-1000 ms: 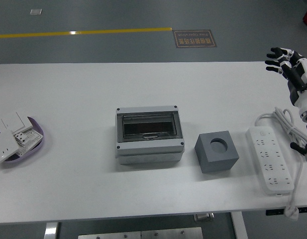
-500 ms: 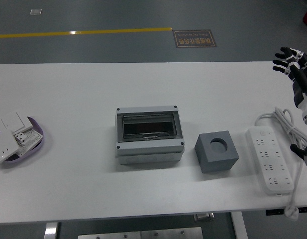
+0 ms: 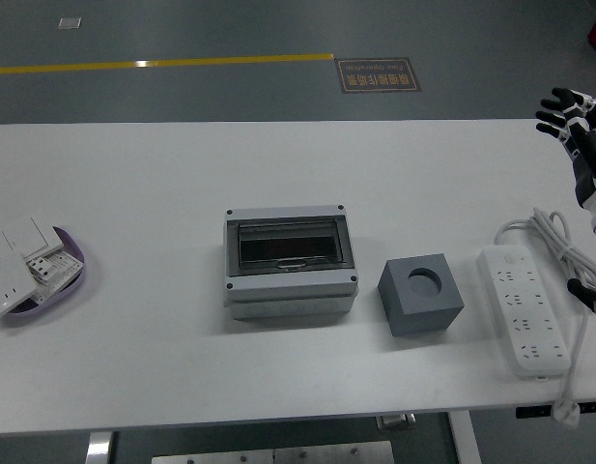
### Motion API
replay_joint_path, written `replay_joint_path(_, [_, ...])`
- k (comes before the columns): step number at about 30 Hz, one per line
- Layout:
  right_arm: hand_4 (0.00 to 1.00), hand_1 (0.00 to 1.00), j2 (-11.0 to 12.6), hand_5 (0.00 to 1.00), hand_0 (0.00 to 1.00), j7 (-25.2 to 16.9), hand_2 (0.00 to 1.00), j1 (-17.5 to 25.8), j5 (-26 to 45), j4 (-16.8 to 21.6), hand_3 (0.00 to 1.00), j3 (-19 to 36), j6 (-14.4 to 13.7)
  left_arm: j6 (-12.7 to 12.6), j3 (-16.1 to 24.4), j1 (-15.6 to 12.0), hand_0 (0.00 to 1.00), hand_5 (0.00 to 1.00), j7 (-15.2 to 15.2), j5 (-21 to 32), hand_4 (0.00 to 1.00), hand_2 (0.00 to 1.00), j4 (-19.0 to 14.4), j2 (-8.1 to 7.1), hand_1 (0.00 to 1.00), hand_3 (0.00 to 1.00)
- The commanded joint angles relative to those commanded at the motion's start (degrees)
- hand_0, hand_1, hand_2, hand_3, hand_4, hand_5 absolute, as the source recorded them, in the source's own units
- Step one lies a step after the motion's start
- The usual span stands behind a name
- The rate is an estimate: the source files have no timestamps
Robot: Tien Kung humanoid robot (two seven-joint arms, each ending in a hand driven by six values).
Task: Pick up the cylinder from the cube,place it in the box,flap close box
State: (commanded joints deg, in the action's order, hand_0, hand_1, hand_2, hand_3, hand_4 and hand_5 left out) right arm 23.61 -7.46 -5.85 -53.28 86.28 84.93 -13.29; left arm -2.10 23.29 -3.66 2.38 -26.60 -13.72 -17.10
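- Box (image 3: 291, 260) sits mid-table, clear flap down; I can't see the cylinder, and the cube (image 3: 420, 294) beside it has an empty hole.
- My right hand (image 3: 575, 118) has drifted further toward the right edge, fingers spread, holding nothing.

Box (image 3: 291, 261) left of cube (image 3: 420, 294); power strip (image 3: 525, 309) right.

- One table (image 3: 133, 164), white.
- One box (image 3: 291, 262), grey, with a clear flap.
- One cube (image 3: 420, 294), grey, with one round hole on top.
- One power strip (image 3: 523, 309), white, with one cable (image 3: 549, 230).
- One purple tray (image 3: 73, 274) at the left edge.
- At least three white wall plates (image 3: 25, 235) on the tray; the exact number I cannot tell.
- One robot hand (image 3: 572, 115), at the right edge.
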Motion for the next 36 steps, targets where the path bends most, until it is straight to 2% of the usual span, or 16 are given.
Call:
replay_joint_path(13, [0.792, 0.666, 0.2, 0.553, 0.71, 0.3, 0.653, -0.2, 0.1, 0.0, 0.645, 0.1, 0.0, 0.0, -0.1, 0.5, 0.593, 0.227, 0.0, 0.1, 0.695, 0.619, 0.0, 0.03, 0.626, 0.637])
replay_joint_path(36, [0.791, 0.66, 0.6, 0.551, 0.705, 0.3, 0.649, -1.7, 0.3, 0.0, 0.641, -0.5, 0.0, -0.2, -0.3, 1.0, 0.593, 0.226, 0.1, 0.2, 0.695, 0.62, 0.2, 1.21, 0.627, 0.636])
